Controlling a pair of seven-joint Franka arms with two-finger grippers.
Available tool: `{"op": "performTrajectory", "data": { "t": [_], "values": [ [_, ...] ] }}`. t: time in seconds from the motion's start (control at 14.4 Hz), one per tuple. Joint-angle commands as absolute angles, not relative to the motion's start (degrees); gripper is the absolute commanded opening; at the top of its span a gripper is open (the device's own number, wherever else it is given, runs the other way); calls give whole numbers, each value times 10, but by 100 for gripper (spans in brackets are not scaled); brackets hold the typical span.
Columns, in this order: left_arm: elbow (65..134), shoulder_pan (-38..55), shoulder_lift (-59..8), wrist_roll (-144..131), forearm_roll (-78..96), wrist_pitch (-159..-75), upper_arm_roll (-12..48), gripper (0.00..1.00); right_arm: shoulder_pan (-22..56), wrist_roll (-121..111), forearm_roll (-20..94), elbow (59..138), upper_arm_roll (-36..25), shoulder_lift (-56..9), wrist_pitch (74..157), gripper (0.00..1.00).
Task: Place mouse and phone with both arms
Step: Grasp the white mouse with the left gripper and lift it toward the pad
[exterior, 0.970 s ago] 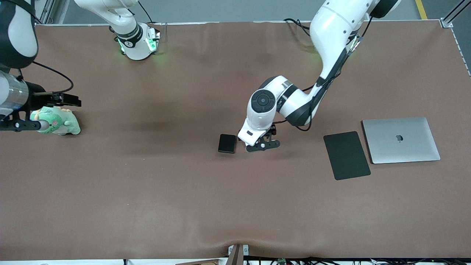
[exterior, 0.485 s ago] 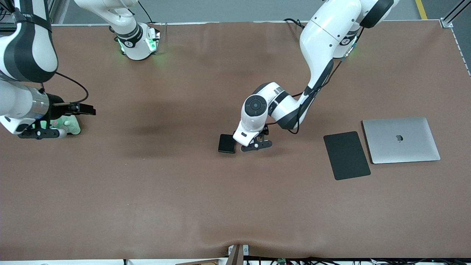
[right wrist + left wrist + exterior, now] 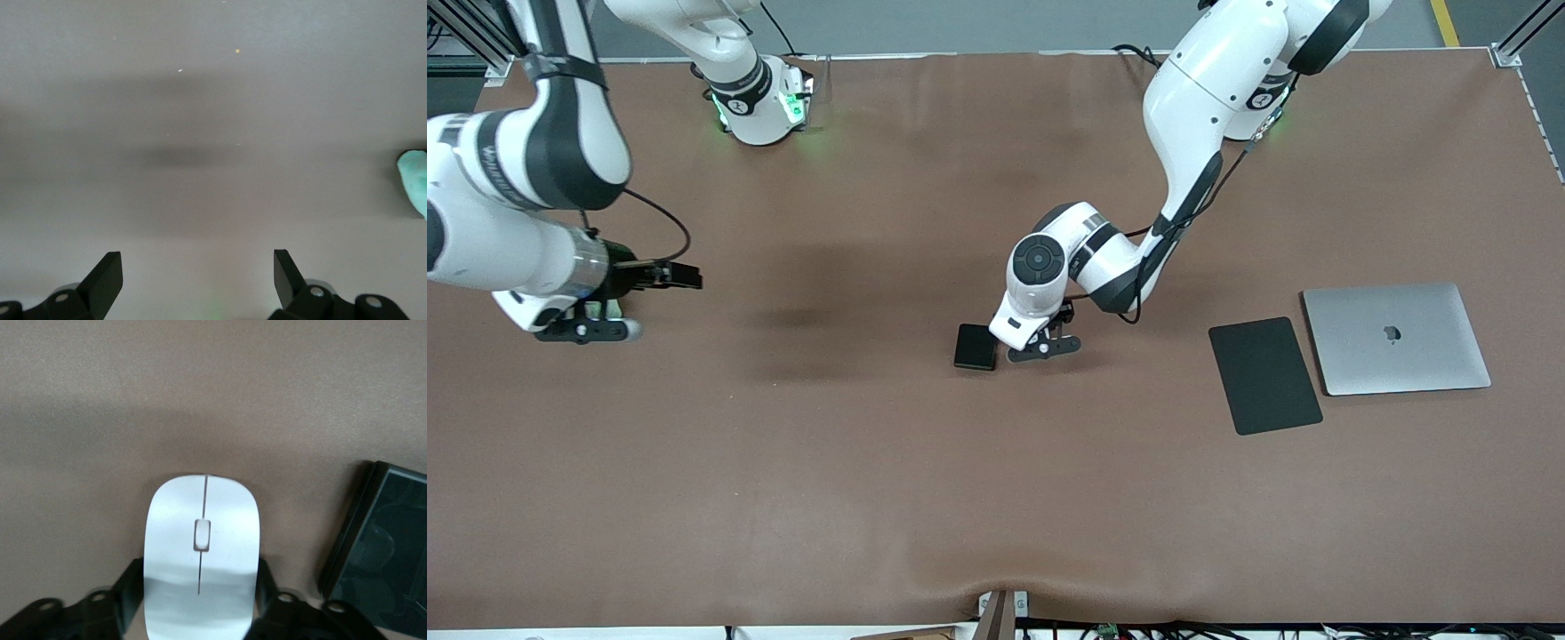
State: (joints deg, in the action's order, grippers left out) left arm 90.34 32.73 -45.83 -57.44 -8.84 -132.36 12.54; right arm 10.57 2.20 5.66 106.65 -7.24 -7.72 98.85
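Front view: left pincer (image 3: 1040, 348) low at mid-desk (image 3: 871, 480), just beside phone (image 3: 975, 347); mouse hidden beneath wrist; right pincer (image 3: 587, 331) hovering at right arm's end of the desk; mouse pad (image 3: 1264, 375) and laptop (image 3: 1396, 338) toward left arm's end. Left wrist view: fingers (image 3: 130, 587) closing around both flanks of mouse (image 3: 201, 553), not yet gripping it; phone (image 3: 380, 553) alongside, not touching. Right wrist view: fingers (image 3: 103, 277) spread wide, holding nothing, over bare desk; green toy (image 3: 415, 179) at edge.

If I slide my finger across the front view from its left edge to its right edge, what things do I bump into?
right gripper → phone → left gripper → mouse pad → laptop
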Motion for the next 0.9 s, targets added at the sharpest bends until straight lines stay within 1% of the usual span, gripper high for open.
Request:
{"op": "performTrajectory", "data": {
  "t": [0.0,0.07,0.28,0.42,0.62,0.83],
  "values": [
    [904,318,-427,-575,-105,-1303,121,7,119,40,69,1072,-76,-81,1002,100],
    [900,311,-409,-568,-104,-1282,118,3,123,41,80,1072,-76,-81,1005,100],
    [906,245,-353,-499,-105,-1227,116,2,134,41,108,1071,-76,-83,1015,100],
    [916,194,-331,-443,-121,-1201,115,3,150,65,108,1071,-76,-89,1025,100],
    [946,105,-316,-373,-168,-1200,118,4,198,118,109,1071,-76,-101,1053,100],
    [967,33,-318,-306,-171,-1209,120,7,220,140,142,1062,-76,-108,1074,100]
  ]
}}
